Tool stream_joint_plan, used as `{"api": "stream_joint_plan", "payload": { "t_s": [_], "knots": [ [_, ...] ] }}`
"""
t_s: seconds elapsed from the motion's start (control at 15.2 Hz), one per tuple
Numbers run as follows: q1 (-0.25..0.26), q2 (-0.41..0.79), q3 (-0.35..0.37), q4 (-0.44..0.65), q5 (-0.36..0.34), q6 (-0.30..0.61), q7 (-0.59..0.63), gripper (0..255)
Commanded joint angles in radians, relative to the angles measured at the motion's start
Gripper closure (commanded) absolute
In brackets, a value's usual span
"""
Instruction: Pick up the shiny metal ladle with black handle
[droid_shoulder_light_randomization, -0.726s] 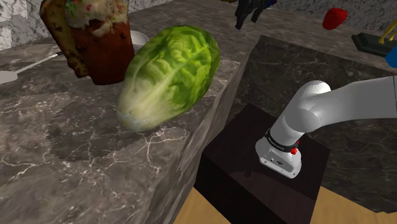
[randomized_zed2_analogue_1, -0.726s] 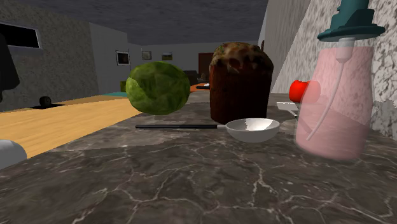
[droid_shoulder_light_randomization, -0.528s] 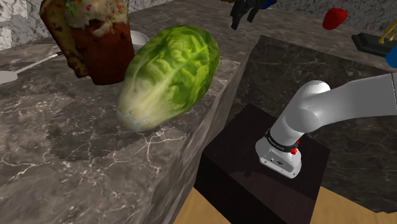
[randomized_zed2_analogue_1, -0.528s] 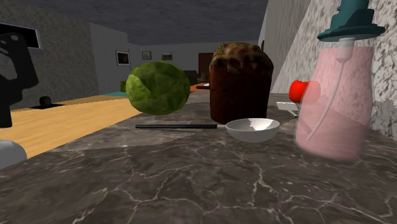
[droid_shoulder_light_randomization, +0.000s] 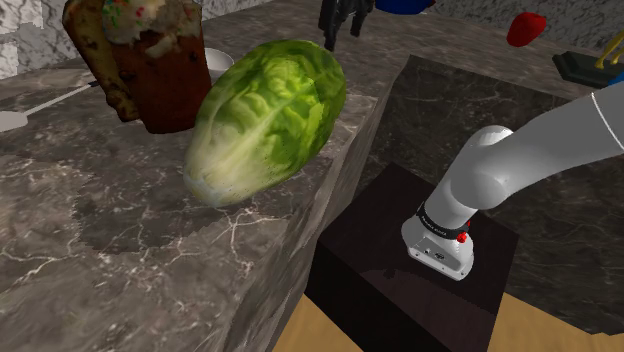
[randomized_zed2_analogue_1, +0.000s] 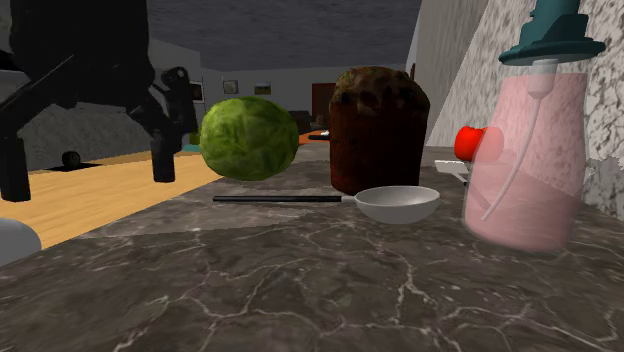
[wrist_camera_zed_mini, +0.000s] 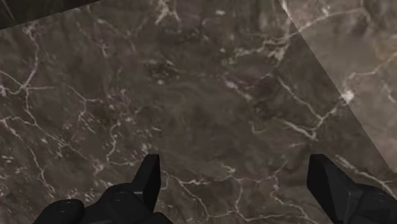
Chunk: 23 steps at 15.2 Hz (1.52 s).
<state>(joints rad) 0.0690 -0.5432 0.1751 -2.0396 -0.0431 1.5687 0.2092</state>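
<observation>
The ladle lies flat on the dark marble counter (randomized_zed2_analogue_1: 300, 290). Its thin black handle (randomized_zed2_analogue_1: 280, 199) points toward the second exterior view's left, and its shiny bowl (randomized_zed2_analogue_1: 400, 203) rests in front of the brown cake. In the shoulder view a pale bit of the bowl (droid_shoulder_light_randomization: 219, 61) peeks out behind the cake. My black gripper (randomized_zed2_analogue_1: 88, 165) hangs open above the counter, left of the handle's end and apart from it. It also appears at the top of the shoulder view (droid_shoulder_light_randomization: 338, 28). In the wrist view the gripper (wrist_camera_zed_mini: 238, 184) stands wide open over bare marble with nothing between its fingers.
A tall brown cake (randomized_zed2_analogue_1: 380, 125) and a green lettuce head (randomized_zed2_analogue_1: 250, 138) stand behind the ladle. A pink pump bottle (randomized_zed2_analogue_1: 525, 150) and a red object (randomized_zed2_analogue_1: 470, 142) sit near the bowl. A pale spoon-like thing (droid_shoulder_light_randomization: 12, 120) lies further along. The counter edge drops toward the dark stand (droid_shoulder_light_randomization: 400, 290).
The gripper has swung toward the shoulder view's left over the counter and come fully into the second exterior view from its left edge. The ladle has not moved.
</observation>
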Motion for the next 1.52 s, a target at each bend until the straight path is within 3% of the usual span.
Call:
{"api": "stream_joint_plan", "payload": {
  "t_s": [0.0,0.46,0.92,1.45],
  "knots": [
    [0.012,0.073,0.035,0.061,0.01,-0.014,0.022,0],
    [0.054,0.33,0.146,0.303,0.015,-0.094,0.099,0],
    [0.123,0.605,0.242,0.59,-0.027,-0.202,0.184,0],
    [0.117,0.571,0.236,0.447,-0.014,-0.089,0.18,0]
  ]
}}
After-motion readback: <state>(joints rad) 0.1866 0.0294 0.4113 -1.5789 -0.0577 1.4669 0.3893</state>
